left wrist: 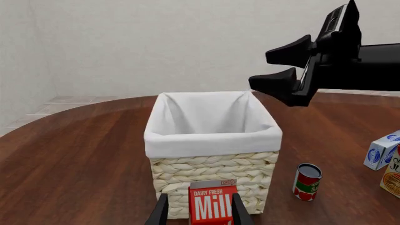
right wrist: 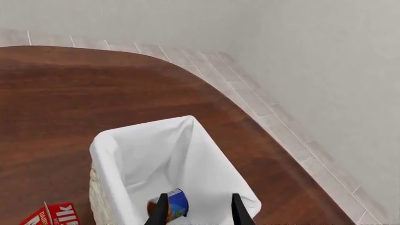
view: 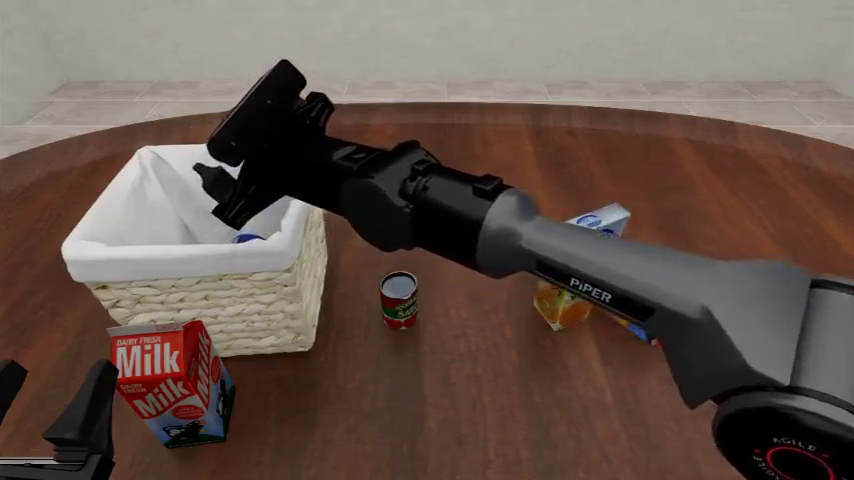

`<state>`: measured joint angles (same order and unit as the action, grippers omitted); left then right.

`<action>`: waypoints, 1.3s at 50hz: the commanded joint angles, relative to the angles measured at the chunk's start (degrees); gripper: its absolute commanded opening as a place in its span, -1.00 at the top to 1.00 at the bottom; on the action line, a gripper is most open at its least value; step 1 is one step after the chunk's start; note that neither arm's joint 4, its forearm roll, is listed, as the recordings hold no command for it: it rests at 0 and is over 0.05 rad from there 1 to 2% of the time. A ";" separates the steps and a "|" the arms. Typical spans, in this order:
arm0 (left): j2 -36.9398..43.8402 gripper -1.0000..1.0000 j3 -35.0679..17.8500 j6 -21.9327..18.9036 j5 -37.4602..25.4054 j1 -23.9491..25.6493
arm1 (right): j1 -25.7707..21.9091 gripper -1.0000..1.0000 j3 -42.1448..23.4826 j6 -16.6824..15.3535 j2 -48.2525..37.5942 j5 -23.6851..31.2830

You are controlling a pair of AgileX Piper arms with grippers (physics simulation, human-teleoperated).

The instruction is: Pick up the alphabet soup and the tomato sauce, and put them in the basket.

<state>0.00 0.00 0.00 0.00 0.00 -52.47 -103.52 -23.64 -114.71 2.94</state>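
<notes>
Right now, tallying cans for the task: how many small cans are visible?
2. The alphabet soup lies inside the basket; the tomato sauce stands on the table right of it. Others may be hidden behind the right arm.

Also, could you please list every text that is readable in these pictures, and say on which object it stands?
"DAIRY FRESH" and "Milk": on the milk carton.
"PIPER": on the right arm.
"AGILE": partly visible on the same arm's base.
The tomato sauce label, the white-and-blue carton and the orange carton carry print too blurred to read.
</notes>
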 commanded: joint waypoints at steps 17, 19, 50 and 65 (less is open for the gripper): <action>0.00 -1.00 0.00 0.00 0.00 0.00 | 2.67 -1.00 5.37 1.70 4.51 -1.82; 0.00 -1.00 0.00 0.00 0.00 0.00 | 2.87 -1.00 5.86 1.99 4.82 -2.07; 0.00 -1.00 0.00 0.00 0.00 0.00 | 6.34 -1.00 12.15 4.91 7.33 -5.60; 0.00 -1.00 0.00 0.00 0.00 0.00 | 7.27 -1.00 14.17 6.09 8.37 -6.73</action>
<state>0.00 0.00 0.00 0.00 0.00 -45.87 -90.83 -18.37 -107.10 -2.97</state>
